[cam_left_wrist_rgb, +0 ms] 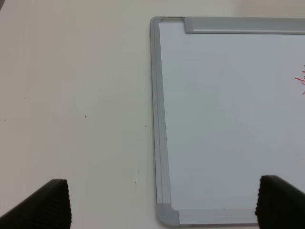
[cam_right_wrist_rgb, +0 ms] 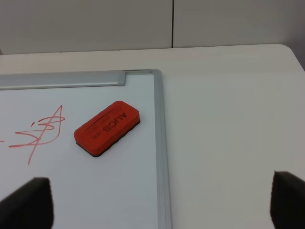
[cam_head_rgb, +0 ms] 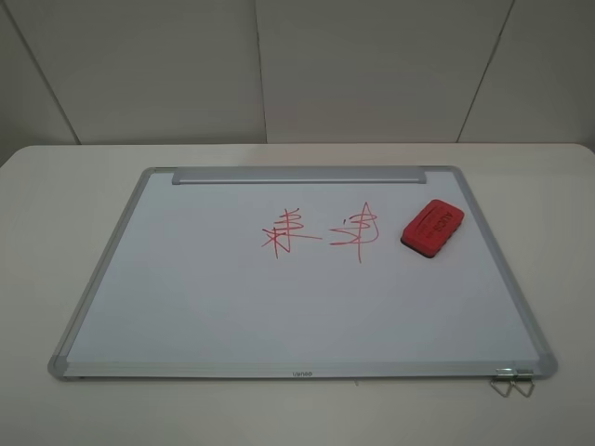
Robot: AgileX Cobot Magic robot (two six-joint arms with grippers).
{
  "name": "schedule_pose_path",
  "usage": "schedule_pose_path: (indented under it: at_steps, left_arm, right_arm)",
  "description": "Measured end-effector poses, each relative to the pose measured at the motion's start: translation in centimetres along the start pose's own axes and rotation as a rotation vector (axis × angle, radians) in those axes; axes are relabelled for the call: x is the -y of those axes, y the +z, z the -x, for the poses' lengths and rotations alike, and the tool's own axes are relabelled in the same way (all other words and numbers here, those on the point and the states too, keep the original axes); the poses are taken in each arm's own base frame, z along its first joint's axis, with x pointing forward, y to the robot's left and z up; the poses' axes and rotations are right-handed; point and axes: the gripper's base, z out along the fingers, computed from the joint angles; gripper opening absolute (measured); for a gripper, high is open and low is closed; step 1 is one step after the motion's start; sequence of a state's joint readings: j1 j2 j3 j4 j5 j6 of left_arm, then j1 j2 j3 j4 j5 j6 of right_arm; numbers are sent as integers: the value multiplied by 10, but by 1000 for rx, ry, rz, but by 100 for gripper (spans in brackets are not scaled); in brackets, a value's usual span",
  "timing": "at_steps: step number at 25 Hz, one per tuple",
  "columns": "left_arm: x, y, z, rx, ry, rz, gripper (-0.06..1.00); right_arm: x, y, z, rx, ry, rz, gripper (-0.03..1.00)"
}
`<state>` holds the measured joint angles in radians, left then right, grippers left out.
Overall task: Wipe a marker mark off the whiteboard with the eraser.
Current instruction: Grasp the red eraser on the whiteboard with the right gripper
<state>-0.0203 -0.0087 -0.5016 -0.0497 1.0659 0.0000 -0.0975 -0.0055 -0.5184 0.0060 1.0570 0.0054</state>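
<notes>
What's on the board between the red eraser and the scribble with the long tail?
The other red scribble, the one with the pointed peak, lies between the eraser and that mark. The high camera shows all three in a row.

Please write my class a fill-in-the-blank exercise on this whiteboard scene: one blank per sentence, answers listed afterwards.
1. The eraser lying on the whiteboard is ____ in colour.
2. The board bears ____ scribbles: the marker mark and a peaked scribble.
3. In the exterior high view, the eraser lies to the ____ of both scribbles.
4. The left gripper and right gripper both stand ____, holding nothing.
Answers: red; two; right; open.
</notes>
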Motion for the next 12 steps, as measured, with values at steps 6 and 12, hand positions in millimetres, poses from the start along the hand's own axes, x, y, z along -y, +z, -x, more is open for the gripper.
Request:
schedule_pose_path:
  at_steps: [6, 12]
  left_arm:
    - [0, 0, 0, 0, 0, 0, 77]
    - [0, 0, 0, 0, 0, 0, 77]
  right_arm:
    - [0, 0, 0, 0, 0, 0, 83]
    - [0, 0, 0, 0, 0, 0, 83]
